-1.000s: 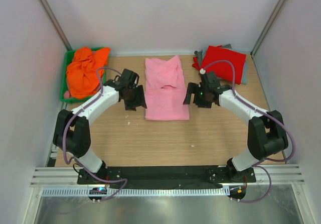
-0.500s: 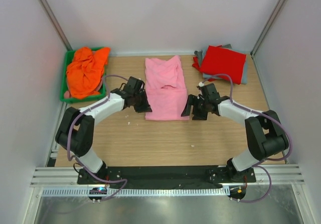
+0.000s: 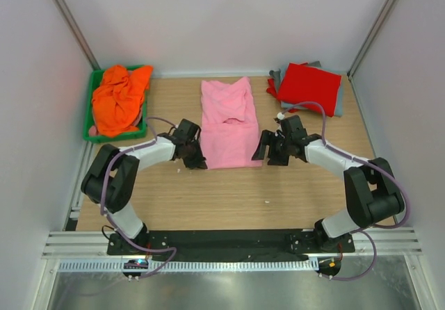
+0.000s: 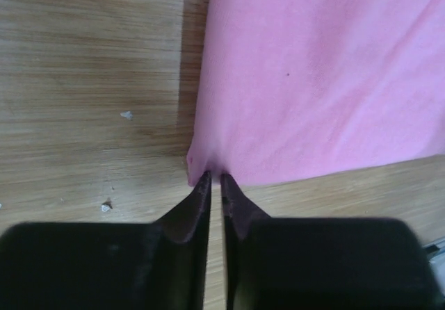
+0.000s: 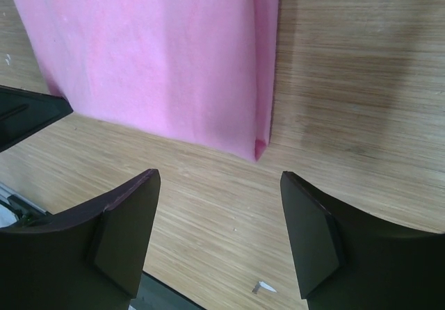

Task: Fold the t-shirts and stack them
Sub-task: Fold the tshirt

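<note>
**The pink shirt (image 3: 229, 126) is being gripped at its lower left corner for a fold.**
It is lying flat at the centre of the top view. Its lower left corner is being pinched thinly by the left gripper (image 4: 215, 181), jaws pressed together. The right gripper (image 5: 219, 185) is being held spread just below the lower right corner, not touching it. With so shallow a bite, the corner could slip out on lifting. A one-sided lift could also skew the fold.

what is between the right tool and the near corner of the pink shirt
Nothing visible. Only bare table lies between the open right tool and the near right corner of the pink t-shirt, which lies flat just ahead of the fingertips.
</note>
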`<state>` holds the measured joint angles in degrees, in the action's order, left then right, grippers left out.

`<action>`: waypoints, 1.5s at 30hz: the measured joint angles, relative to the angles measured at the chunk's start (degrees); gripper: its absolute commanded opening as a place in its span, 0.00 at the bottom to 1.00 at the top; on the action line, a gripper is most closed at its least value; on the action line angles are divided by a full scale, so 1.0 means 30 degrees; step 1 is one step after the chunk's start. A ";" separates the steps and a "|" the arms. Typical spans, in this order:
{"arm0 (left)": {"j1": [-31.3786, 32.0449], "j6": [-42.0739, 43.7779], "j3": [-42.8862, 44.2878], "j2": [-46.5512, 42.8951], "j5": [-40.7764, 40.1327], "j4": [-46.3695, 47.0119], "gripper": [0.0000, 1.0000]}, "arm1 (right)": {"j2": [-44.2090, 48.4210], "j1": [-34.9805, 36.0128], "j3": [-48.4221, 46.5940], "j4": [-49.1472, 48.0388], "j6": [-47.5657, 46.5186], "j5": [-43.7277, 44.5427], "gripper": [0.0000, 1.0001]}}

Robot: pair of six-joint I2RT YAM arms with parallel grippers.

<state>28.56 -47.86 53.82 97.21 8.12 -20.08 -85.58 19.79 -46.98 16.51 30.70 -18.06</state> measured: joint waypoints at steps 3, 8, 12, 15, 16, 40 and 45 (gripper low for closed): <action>0.0087 0.0138 0.0168 -0.0350 -0.0087 -0.0277 0.53 | 0.0146 0.0000 0.0000 0.0131 -0.0051 0.0000 0.80; 0.0211 0.0350 0.0940 -0.2215 -0.0809 -0.1829 0.69 | 0.0962 0.0000 0.0095 0.0240 -0.0138 -0.0015 0.82; 0.0211 0.0619 0.1231 -0.3723 -0.1362 -0.2266 0.67 | 0.1392 0.0000 0.0393 0.0146 -0.0153 -0.0036 0.82; 0.0211 0.0612 0.0911 -0.4167 -0.1588 -0.2251 0.66 | 0.1392 0.0000 0.0911 0.0044 -0.0138 -0.0051 0.83; 0.0211 0.0612 0.0685 -0.4182 -0.1654 -0.2251 0.65 | 0.1392 0.0000 0.1100 0.0051 -0.0138 -0.0051 0.83; 0.0211 0.0597 -0.1290 -0.1807 -0.1698 0.0015 0.56 | -0.2608 -0.0051 0.1938 -0.4809 0.1042 -0.2186 0.14; 0.0211 0.0583 -0.1377 -0.1596 -0.1683 0.0619 0.43 | -0.2608 -0.0051 0.2040 -0.4932 0.1064 -0.2193 0.13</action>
<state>29.19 -46.11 49.69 92.42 3.07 -18.22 -93.41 19.64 -40.86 1.72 33.89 -24.64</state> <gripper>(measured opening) 0.492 0.138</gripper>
